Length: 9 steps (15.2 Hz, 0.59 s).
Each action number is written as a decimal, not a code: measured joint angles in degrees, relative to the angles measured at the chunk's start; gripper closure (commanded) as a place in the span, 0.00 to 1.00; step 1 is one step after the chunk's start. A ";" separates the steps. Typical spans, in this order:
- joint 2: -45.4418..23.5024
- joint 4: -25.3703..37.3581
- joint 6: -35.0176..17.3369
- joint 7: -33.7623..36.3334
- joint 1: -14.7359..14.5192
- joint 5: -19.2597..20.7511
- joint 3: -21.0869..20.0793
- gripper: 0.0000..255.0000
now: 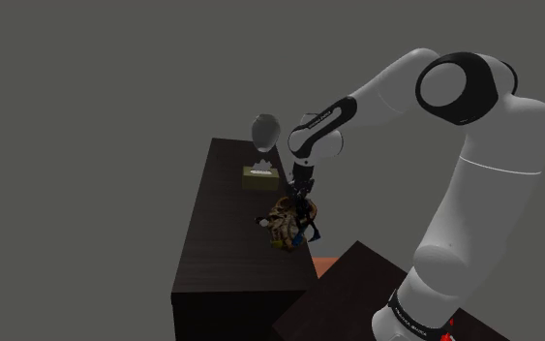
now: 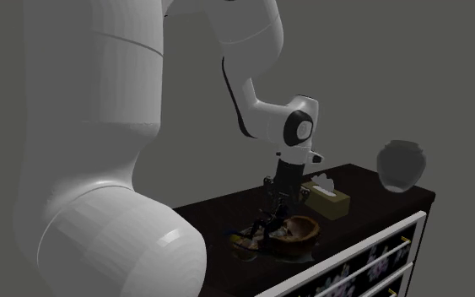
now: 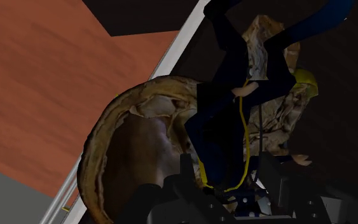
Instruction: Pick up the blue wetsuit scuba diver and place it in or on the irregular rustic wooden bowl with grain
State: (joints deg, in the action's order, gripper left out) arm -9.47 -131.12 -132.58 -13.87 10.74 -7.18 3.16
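Note:
The scuba diver [image 3: 225, 121], in a dark blue suit with a thin yellow stripe, is clasped between my black fingers [image 3: 171, 197]. My gripper [image 3: 225, 191] is shut on it. The brown wooden bowl [image 3: 126, 140] with its uneven rim lies directly beneath and beside the figure. In the shoulder view the gripper [image 1: 302, 208] points down at the bowl [image 1: 282, 223], with the diver [image 1: 306, 225] at the bowl's stand-side edge. In the second exterior view the diver [image 2: 265, 226] hangs low next to the bowl [image 2: 299, 232], under the gripper [image 2: 279, 202]. Whether the figure touches the bowl I cannot tell.
The bowl sits on a dark cabinet top [image 1: 227, 252] near its edge. A tissue box [image 1: 260, 174] and a grey round vase [image 1: 264, 131] stand farther along it. Drawer fronts [image 2: 370, 261] face the second exterior view. Reddish floor [image 3: 56, 83] lies below the cabinet edge.

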 measured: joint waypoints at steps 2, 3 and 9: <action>-0.28 -0.05 -0.35 -0.02 -0.02 -0.06 -0.03 1.00; -0.33 -0.05 -0.41 -0.03 -0.02 -0.07 -0.04 1.00; -0.38 -0.04 -0.47 -0.04 -0.02 -0.08 -0.04 0.00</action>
State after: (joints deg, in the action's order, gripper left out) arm -9.84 -131.16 -133.05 -13.90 10.72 -7.27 3.12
